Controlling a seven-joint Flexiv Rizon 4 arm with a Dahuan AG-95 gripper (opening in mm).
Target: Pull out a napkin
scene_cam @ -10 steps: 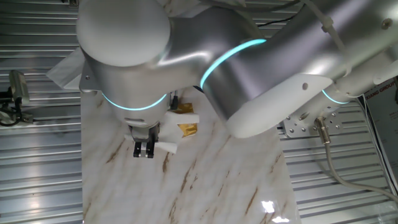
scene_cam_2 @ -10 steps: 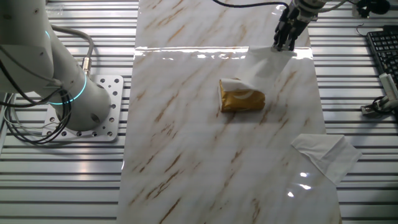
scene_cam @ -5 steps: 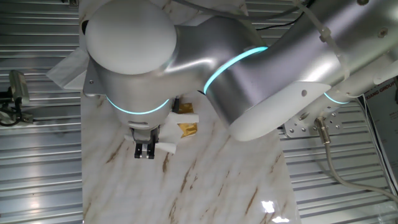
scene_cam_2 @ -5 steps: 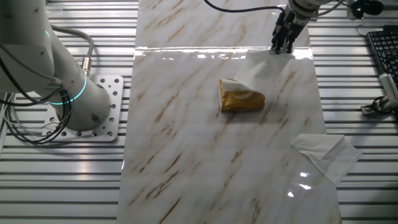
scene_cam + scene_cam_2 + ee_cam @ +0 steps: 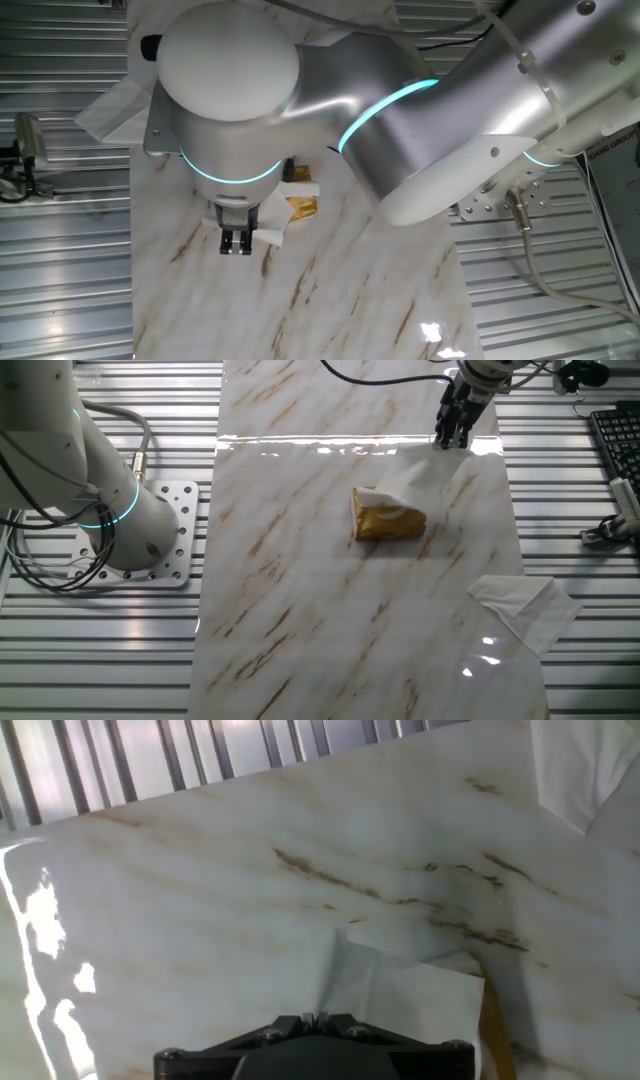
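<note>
— Where was the gripper [image 5: 452,442], and what was it doing?

— I had it near a far corner of the tabletop [image 5: 300,620] in the other fixed view, fingers pressed together and pinching the tip of the napkin [image 5: 425,472]. The hand view showed the napkin [image 5: 400,995] rising in a peak right into the closed fingertips, so I judged the grasp good. The sheet ran from that pinch back to the gold packet [image 5: 388,518] at the middle of the top, its other end touching or tucked at the packet; I couldn't tell which. I held it by the tip so the sheet would draw out lengthwise while the packet stayed put.

— And around that?

— A bigger spread tissue [image 5: 525,608] lay at the near right edge, partly overhanging, well apart from the pull. The marble-look top was glossy, with glare. It sat on ribbed metal slats [image 5: 100,660]; a keyboard [image 5: 612,430] lay off to the right, beyond the table.
</note>
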